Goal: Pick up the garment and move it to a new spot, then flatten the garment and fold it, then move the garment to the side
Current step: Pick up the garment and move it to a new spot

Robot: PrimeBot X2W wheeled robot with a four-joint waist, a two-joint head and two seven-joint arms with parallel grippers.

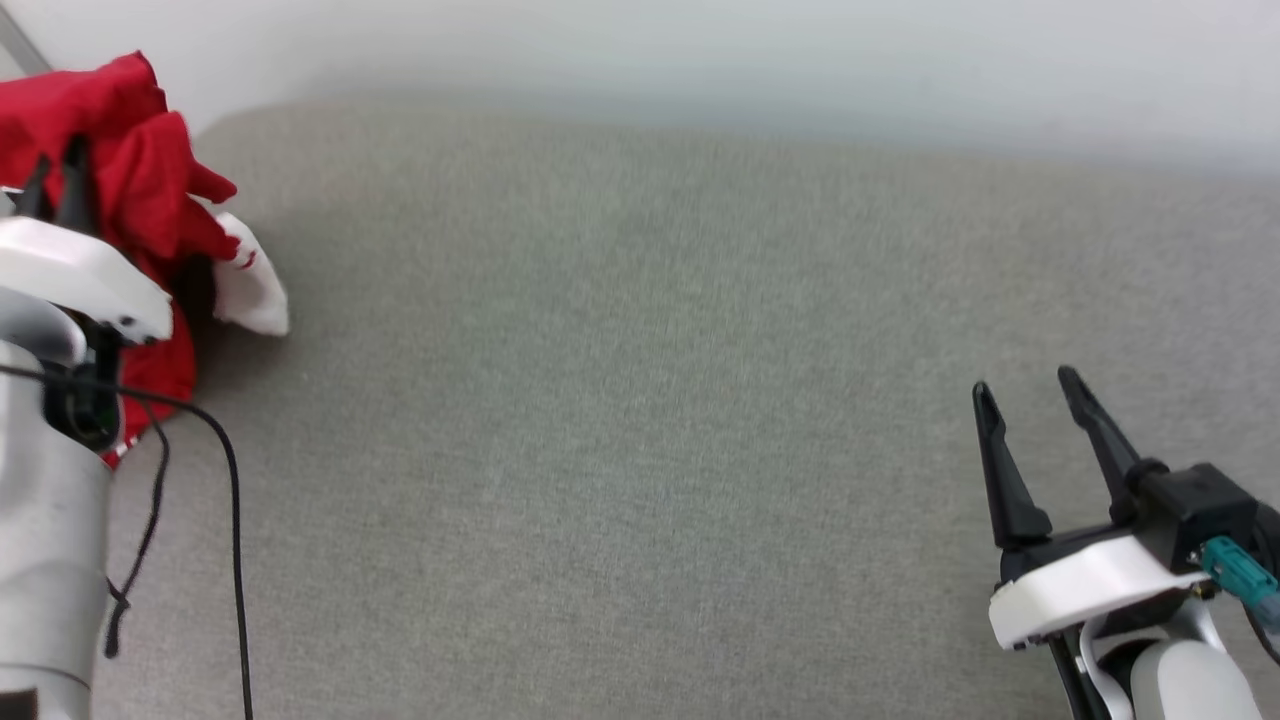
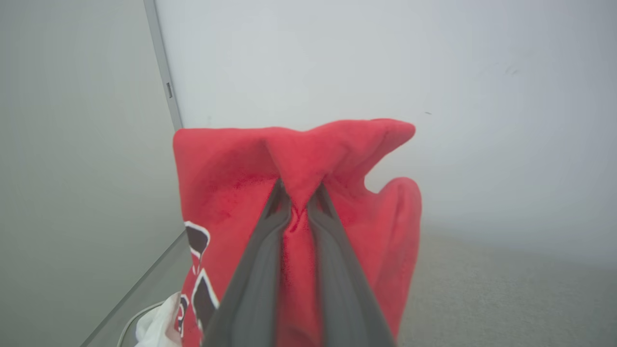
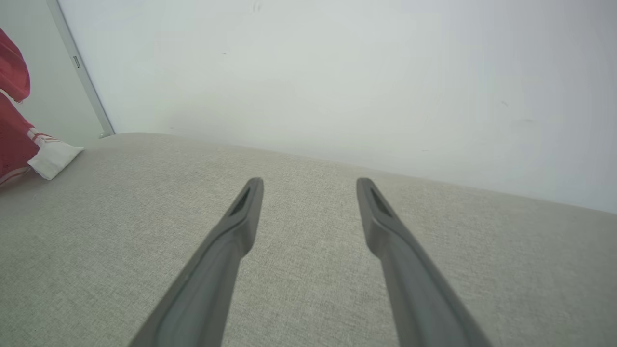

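**Operator:** Status, left side?

**Unit:** My left hand was clenched on the garment. The two fingers lay nearly together, with a fold of red cloth pinched between their tips. The cloth rose in a bunched peak above the tips and draped down both sides of the fingers.

**Operator:** Location of the garment?

**Unit:** It was at the far left corner of the grey surface, close to the wall. My left hand held its upper part up. A white sleeve with red striped trim touched the surface on the right of the red bunch in the head view. Black lettering with a white outline showed on the hanging cloth in the left wrist view. It was too folded to read.

**Operator:** Status, right side?

**Unit:** My right hand was released, with its fingers spread wide and nothing between them. It stood over the near right part of the surface, well apart from the garment. It did not touch the surface.

**Operator:** Anything else to note?

**Unit:** A black cable hung in a loop beside my left forearm.
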